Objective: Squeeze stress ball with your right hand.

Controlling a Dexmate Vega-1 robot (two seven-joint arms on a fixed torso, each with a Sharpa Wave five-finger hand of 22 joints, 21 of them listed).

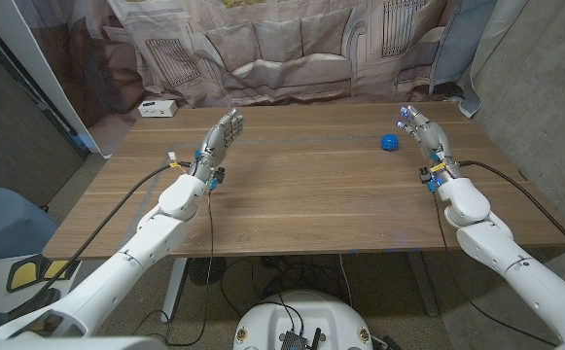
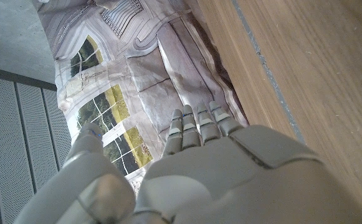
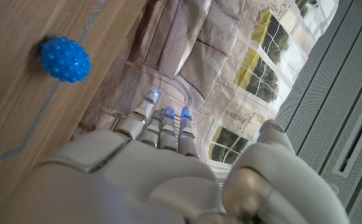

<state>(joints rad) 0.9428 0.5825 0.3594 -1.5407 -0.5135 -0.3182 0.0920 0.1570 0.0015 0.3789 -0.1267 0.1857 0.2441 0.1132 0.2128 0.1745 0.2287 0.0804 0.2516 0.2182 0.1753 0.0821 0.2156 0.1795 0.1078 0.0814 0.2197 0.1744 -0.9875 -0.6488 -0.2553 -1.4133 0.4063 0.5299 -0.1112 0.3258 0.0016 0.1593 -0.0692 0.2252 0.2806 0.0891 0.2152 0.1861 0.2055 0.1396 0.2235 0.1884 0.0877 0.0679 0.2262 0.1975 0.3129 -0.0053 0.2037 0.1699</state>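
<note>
Two robot arms reach in from the near corners of one wooden table [image 1: 301, 194], each ending in a pale grey hand. Starting at the left, the left hand [image 1: 219, 141] is held above the table's left half, standing on its edge with fingers straight, close together and pointing toward the far side; it holds nothing. From the left wrist view, the palm of that same hand [image 2: 224, 168] shows with its fingers [image 2: 196, 124] stretched out over the table's far edge toward a printed backdrop. One small white box [image 1: 157, 108] sits at the far left corner of the table, well apart from that hand. Moving right, one blue stress ball [image 1: 389, 142], covered in small bumps, lies on the wood in the far right part of the table. Just to its right stands the right hand [image 1: 424, 134], near the ball but not touching it, fingers extended and empty. From the right wrist view, the ball [image 3: 65, 59] rests alone on the table surface, apart from the right hand's fingers [image 3: 165, 127], which are straight, with the thumb held off to one side. One curtain [image 1: 292, 49] printed with a sofa and windows hangs behind the table.
</note>
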